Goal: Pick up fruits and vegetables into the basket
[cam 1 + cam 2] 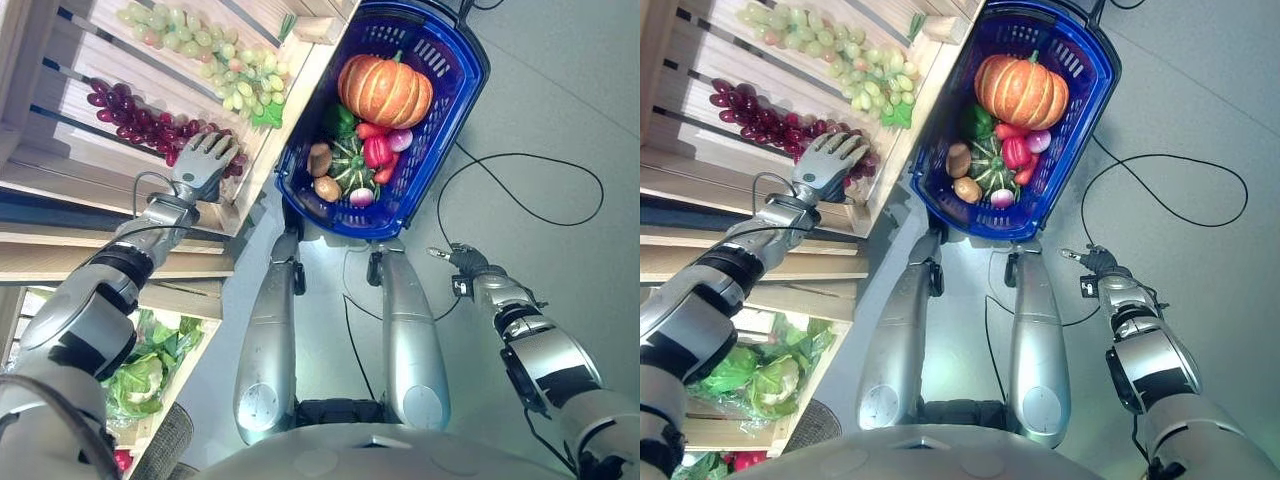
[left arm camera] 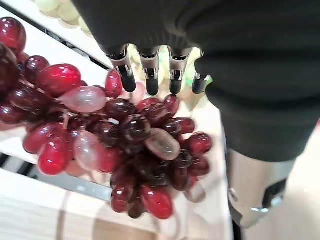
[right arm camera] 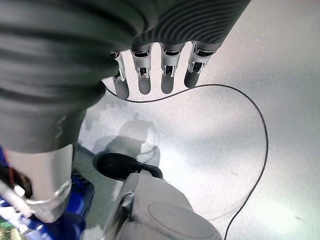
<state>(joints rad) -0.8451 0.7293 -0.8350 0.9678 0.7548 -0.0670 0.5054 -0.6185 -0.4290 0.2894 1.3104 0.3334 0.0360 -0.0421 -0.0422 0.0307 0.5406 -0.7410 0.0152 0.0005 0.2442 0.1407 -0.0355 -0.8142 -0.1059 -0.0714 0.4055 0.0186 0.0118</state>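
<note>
A bunch of red grapes (image 1: 140,118) lies in a wooden shelf crate (image 1: 262,165), with green grapes (image 1: 205,48) beside it in the same crate. My left hand (image 1: 205,160) hovers over the near end of the red bunch, open. In the left wrist view its fingers (image 2: 151,75) hang straight just above the red grapes (image 2: 135,135), with the thumb apart to one side. The blue basket (image 1: 445,62) stands on the floor beside the shelf. It holds a pumpkin (image 1: 385,90), a small striped squash (image 1: 350,160), red peppers (image 1: 378,150) and potatoes (image 1: 322,172). My right hand (image 1: 465,262) hangs open over the floor.
Lettuce and leafy greens (image 1: 150,365) fill a lower shelf at the left. The crate's wooden front edge runs between the grapes and the basket. Grey floor (image 1: 560,120) lies to the right of the basket.
</note>
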